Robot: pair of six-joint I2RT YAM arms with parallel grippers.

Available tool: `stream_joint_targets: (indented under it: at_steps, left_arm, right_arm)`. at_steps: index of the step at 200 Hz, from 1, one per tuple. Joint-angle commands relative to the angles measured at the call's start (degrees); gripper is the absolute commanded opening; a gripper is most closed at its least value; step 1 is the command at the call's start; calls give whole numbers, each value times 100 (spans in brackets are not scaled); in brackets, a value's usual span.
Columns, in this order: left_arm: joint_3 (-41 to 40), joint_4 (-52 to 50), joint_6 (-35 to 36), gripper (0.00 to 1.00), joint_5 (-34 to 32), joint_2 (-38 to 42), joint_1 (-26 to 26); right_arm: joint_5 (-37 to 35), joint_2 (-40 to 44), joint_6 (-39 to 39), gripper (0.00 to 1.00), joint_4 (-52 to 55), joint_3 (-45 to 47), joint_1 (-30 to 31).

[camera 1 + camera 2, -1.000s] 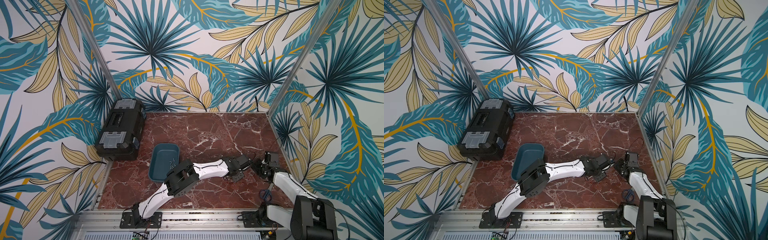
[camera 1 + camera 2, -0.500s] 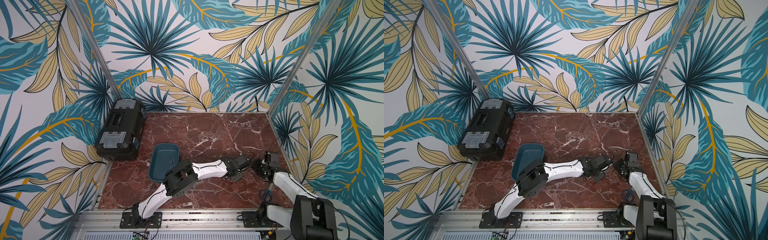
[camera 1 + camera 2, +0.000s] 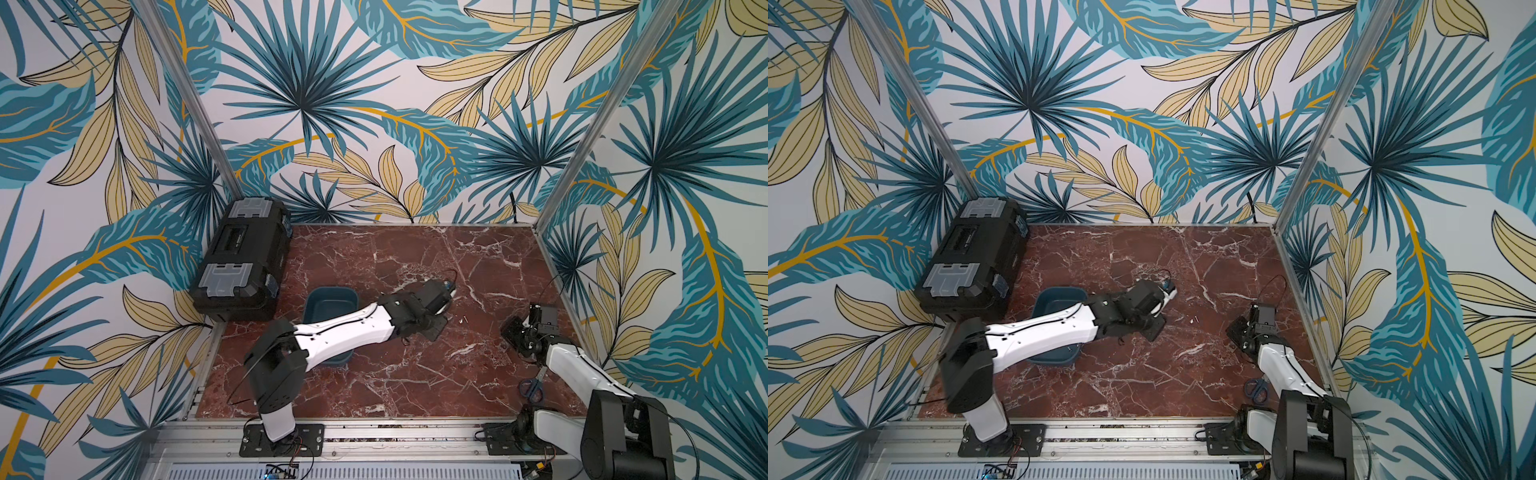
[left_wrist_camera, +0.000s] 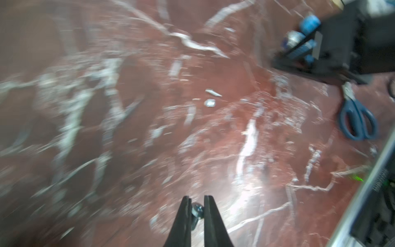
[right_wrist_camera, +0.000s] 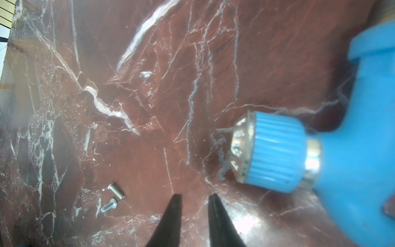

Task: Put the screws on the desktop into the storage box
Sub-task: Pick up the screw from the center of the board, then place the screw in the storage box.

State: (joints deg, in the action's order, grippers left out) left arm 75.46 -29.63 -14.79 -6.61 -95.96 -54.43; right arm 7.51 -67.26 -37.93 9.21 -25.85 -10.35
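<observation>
A black toolbox (image 3: 243, 259) with grey latches stands closed in the rear left corner, against the leaf-patterned wall panels (image 3: 374, 83). Blue-handled scissors (image 3: 536, 379) lie flat near the front right corner. A silver aluminium rail (image 3: 395, 434) runs along the front edge.

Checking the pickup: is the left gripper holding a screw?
Yes, shut on it: the left gripper pinches the screw between its tips.
</observation>
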Motion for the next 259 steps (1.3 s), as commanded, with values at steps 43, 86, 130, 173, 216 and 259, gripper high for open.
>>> stream_joint_targets:
  at_steps: [43, 86, 130, 173, 216, 259]
  left_arm:
    - [-2012, -827, -1179, 0, -792, 1898, 1819]
    - [-2357, -971, -1428, 0, -510, 1828, 2336]
    - [-2231, -1372, -1501, 62, -291, 2016, 2638]
    - [-1661, -2292, -1285, 73, -326, 2740, 2659]
    - [-1530, -3028, -881, 75, -558, 3710, 2666]
    - [-1881, -2763, -757, 79, -434, 4696, 2660]
  right_arm:
    - [189, 38, -31, 27, -157, 176, -20]
    - [192, 138, 1, 27, -127, 194, -11]
    - [152, 191, 98, 28, -37, 109, 186]
    - [160, 22, 262, 31, 564, -467, 790]
    - [-424, -550, 681, 33, 1694, -1614, 1701]
    - [-630, -1406, 781, 35, 2118, -2385, 2248]
